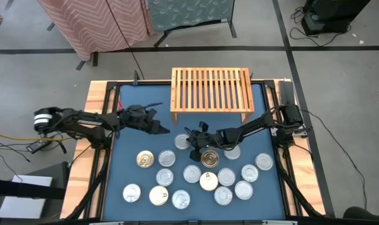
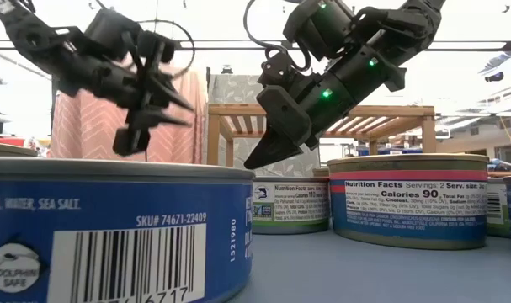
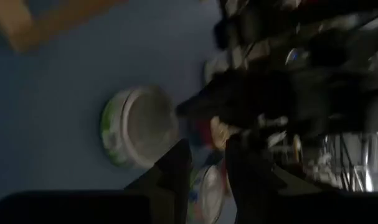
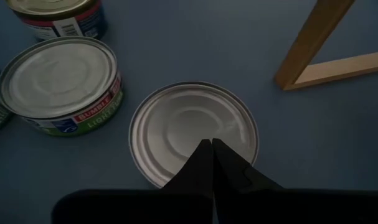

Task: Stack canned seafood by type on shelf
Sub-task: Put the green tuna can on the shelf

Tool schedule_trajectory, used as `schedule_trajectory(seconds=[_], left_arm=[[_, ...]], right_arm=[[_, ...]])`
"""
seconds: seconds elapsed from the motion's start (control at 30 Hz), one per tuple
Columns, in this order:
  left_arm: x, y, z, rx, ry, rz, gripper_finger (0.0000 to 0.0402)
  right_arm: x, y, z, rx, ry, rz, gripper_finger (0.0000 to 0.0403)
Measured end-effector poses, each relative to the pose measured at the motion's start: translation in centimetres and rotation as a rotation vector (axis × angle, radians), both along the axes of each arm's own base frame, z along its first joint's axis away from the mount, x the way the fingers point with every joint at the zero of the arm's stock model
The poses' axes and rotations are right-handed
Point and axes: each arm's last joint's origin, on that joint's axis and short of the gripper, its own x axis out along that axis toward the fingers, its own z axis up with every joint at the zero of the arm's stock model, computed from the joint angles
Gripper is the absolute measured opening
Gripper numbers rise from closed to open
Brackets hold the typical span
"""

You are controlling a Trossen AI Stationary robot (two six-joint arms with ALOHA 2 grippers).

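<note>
Tins (image 1: 195, 175) crowd the blue mat's near half; the low view shows their labels best. Above a silver-topped tin (image 4: 193, 132), the right gripper (image 4: 212, 144) hangs pressed shut, empty. Left gripper (image 1: 161, 129) hovers narrowly parted, holding nothing. Farthest back stands the bare shelf (image 1: 210, 92).

A robotics lab: a blue-topped table (image 1: 123, 147) framed in wood on a bare grey floor (image 1: 339, 69) crossed by cables (image 1: 301, 31), with fabric screens (image 1: 95, 22) standing behind and a ceiling rail overhead.
</note>
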Motion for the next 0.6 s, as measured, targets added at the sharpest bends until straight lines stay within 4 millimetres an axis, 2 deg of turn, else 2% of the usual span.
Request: schedule_trajectory(seconds=[0.17, 0.37, 0.6], left_arm=[[-0.7, -0.3, 1.3, 0.05, -0.042, 0.093, 0.0092], [-0.3, -0.3, 0.5, 0.078, 0.008, 0.181, 0.0092], [0.3, -0.3, -0.1, 0.062, 0.015, 0.139, 0.0092]], right_arm=[[0.0, 0.0, 0.0, 0.006, 0.004, 0.005, 0.0], [-0.3, 0.0, -0.3, 0.009, 0.047, 0.005, 0.0], [-0.6, 0.2, -0.4, -0.005, 0.051, -0.029, 0.0]])
